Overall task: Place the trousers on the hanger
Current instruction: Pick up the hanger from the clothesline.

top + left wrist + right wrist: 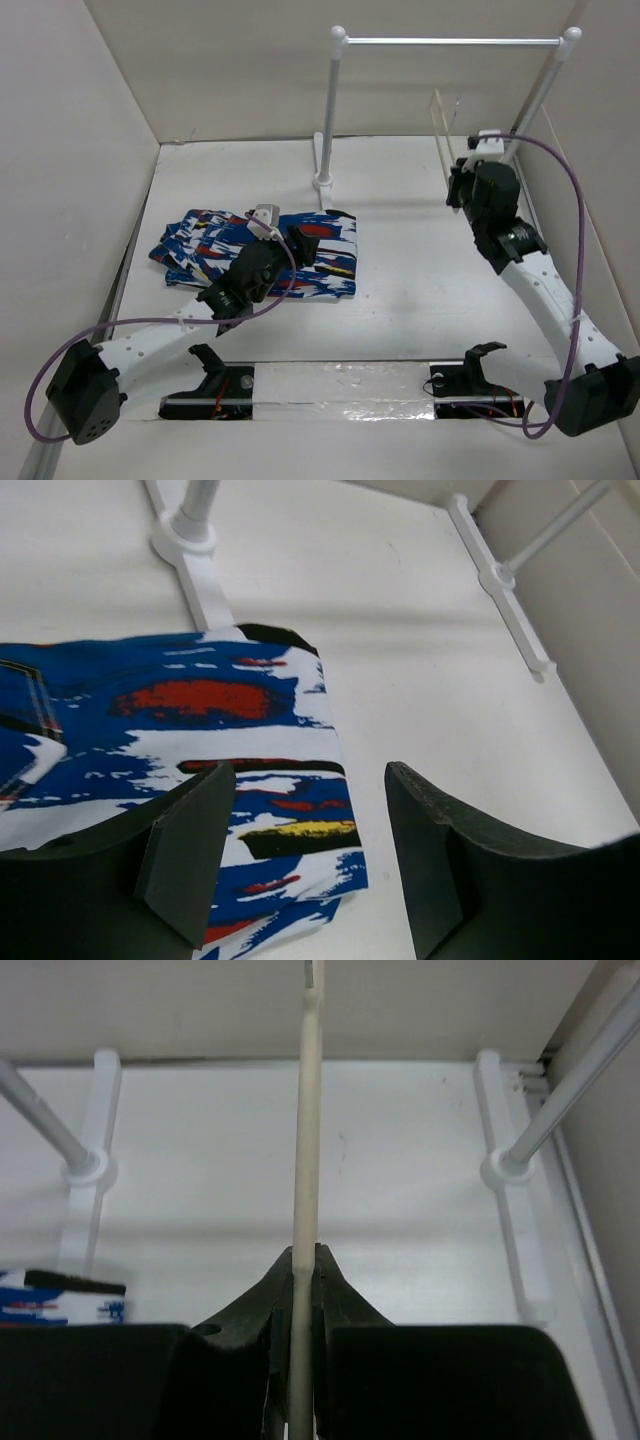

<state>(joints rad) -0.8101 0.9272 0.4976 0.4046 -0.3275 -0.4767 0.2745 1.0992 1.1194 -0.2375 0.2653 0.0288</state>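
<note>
White rack (331,110) stands behind trousers (196,240).

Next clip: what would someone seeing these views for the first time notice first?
The blue trousers with their red, white and yellow streaks stand out first. They lie bunched on the left half of the white table, with the left gripper open over their right end. Next comes the thin cream hanger, held upright and edge-on in the shut right gripper at the far right, near the white rack.
</note>
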